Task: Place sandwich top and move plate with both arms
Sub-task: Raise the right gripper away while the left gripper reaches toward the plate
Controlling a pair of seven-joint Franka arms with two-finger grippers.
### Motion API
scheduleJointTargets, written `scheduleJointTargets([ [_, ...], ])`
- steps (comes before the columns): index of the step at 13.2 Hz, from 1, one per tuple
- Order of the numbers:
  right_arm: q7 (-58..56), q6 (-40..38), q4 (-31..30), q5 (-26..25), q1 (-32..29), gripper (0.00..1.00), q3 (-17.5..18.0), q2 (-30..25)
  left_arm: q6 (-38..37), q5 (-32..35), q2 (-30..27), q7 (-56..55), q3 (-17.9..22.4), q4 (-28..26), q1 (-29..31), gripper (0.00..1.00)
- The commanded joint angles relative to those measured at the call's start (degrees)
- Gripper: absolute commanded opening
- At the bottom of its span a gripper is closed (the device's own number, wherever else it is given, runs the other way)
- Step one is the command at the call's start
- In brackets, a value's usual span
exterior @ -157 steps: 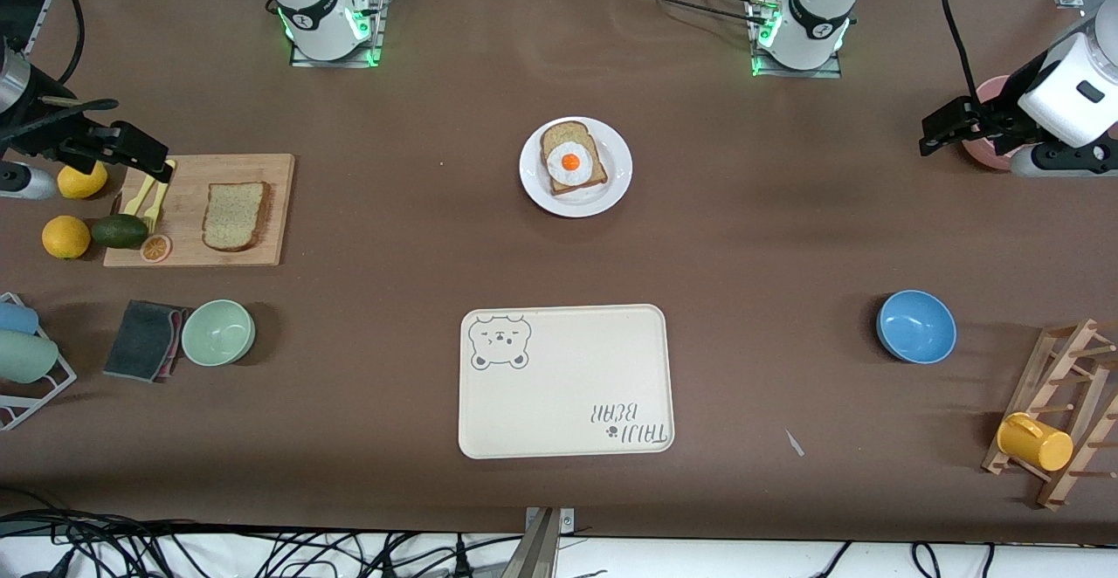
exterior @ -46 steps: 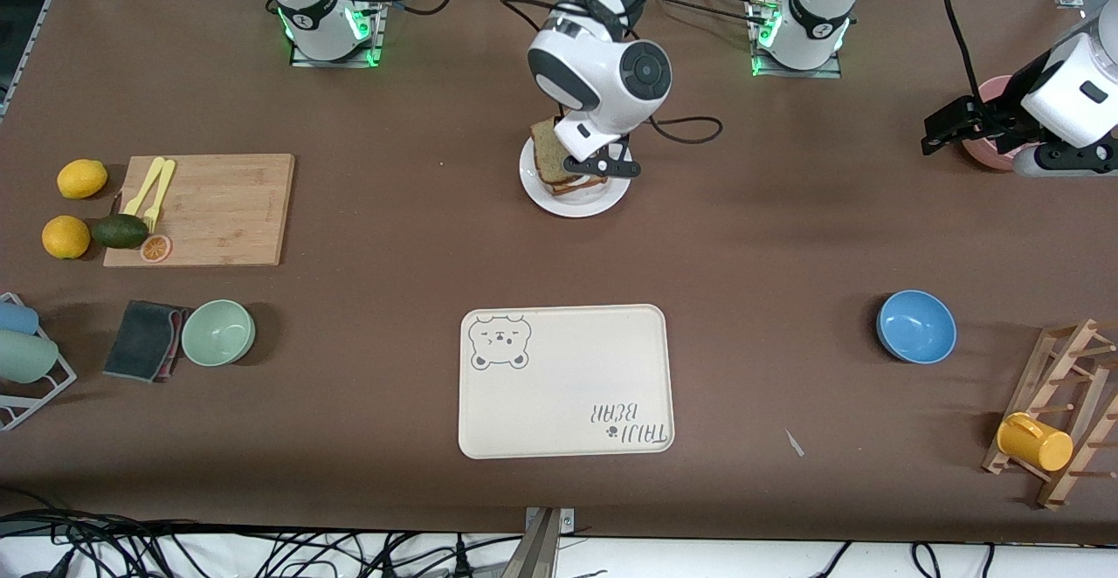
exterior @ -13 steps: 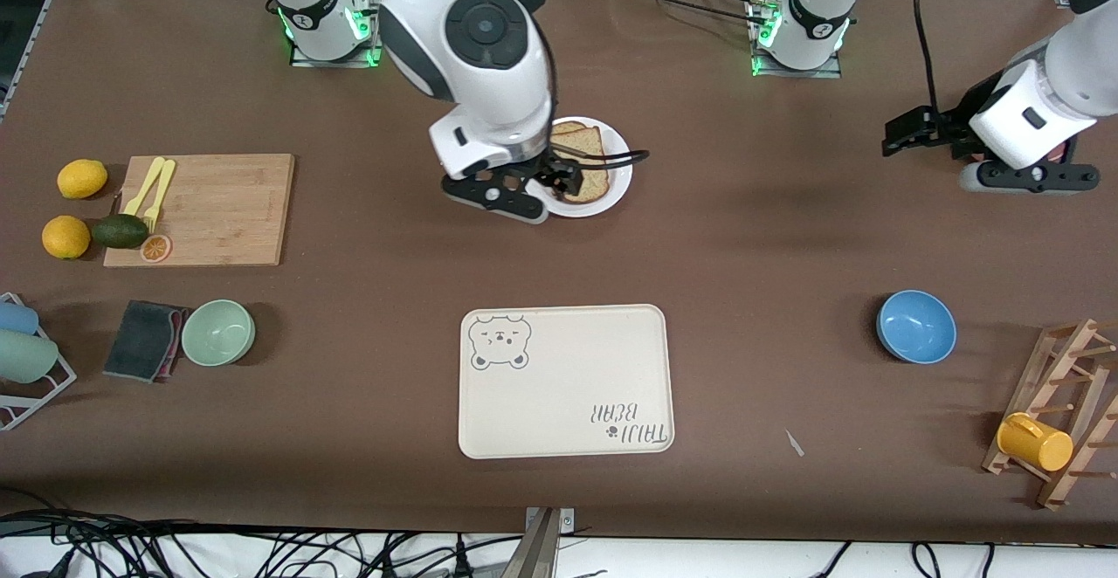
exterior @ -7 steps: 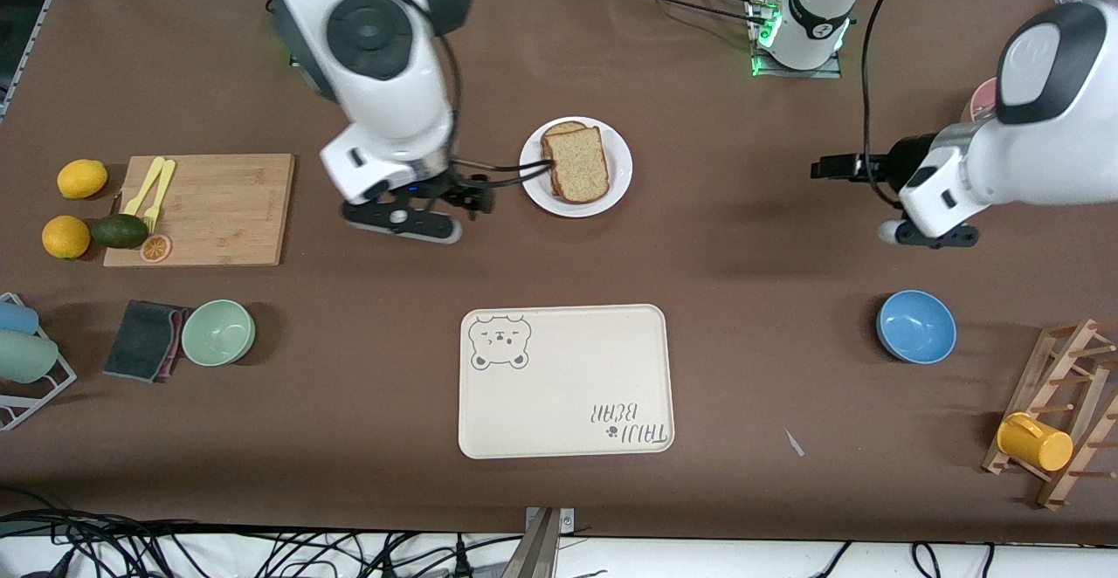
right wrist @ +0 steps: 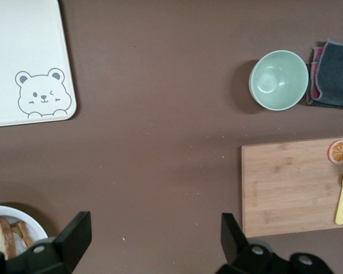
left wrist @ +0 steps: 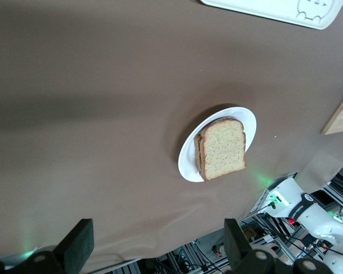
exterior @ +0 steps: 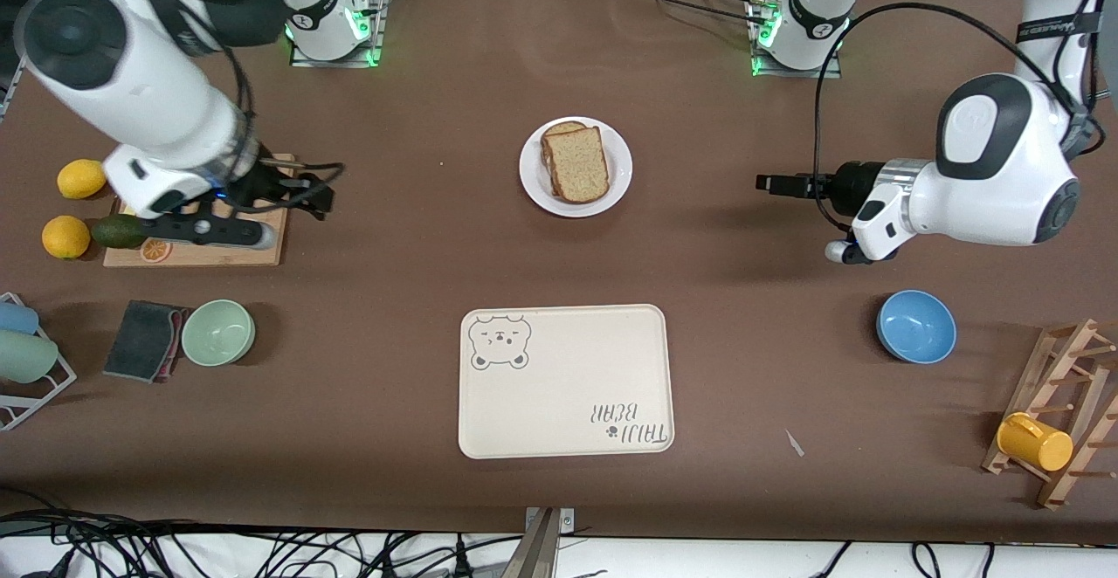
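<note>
The sandwich top (exterior: 578, 163) lies flat on a stack of bread on the white plate (exterior: 618, 178), near the middle of the table. My right gripper (exterior: 310, 194) is open and empty. It hangs over the table at the cutting board's plate-side end, well clear of the plate. My left gripper (exterior: 769, 183) is also open and empty, above the table between the plate and the left arm's end, pointing at the plate. The left wrist view shows the plate (left wrist: 186, 165) and sandwich top (left wrist: 223, 147) past the open gripper (left wrist: 157, 251). The right wrist view catches the plate's rim (right wrist: 23, 217) beside the open gripper (right wrist: 153, 237).
A cream bear tray (exterior: 566, 381) lies nearer the front camera than the plate. The cutting board (exterior: 227, 257), lemons (exterior: 65, 237), an avocado (exterior: 118, 230), a green bowl (exterior: 217, 332) and a cloth (exterior: 144, 340) are at the right arm's end. A blue bowl (exterior: 915, 326) and mug rack (exterior: 1035, 441) are at the left arm's end.
The right gripper has drawn away from the plate to the cutting board's end. The left gripper has swung in from its end toward the plate. The bread stays on the plate.
</note>
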Motion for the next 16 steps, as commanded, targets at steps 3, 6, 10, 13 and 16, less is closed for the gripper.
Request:
scheduleJointTargets([
  [3, -15.4, -0.9, -6.5, 4.8, -7.0, 1.0, -3.8, -9.3, 6.3, -8.1, 1.2, 9.1, -1.3, -7.3, -0.1, 1.0],
  [6, -20.3, -3.1, -7.4, 4.9, -7.1, 1.0, -7.9, -12.0, 12.4, -16.5, 2.8, 19.1, -2.2, -12.7, -0.1, 1.0],
  [10, -20.3, -4.2, -6.4, 4.5, -7.0, 1.0, -8.1, -13.3, 16.5, -27.0, 7.6, 31.8, -3.7, -16.6, -0.2, 1.0],
  [13, -20.3, -4.9, -6.5, 4.2, -7.0, 1.0, -8.1, -13.2, 16.8, -34.3, 12.7, 40.2, -5.6, -16.5, -0.3, 1.0],
  [16, -20.3, -5.3, -6.5, 3.8, -6.9, 1.0, -8.0, -13.2, 17.9, -34.7, 14.2, 42.3, -7.4, -16.4, -2.6, 0.99],
])
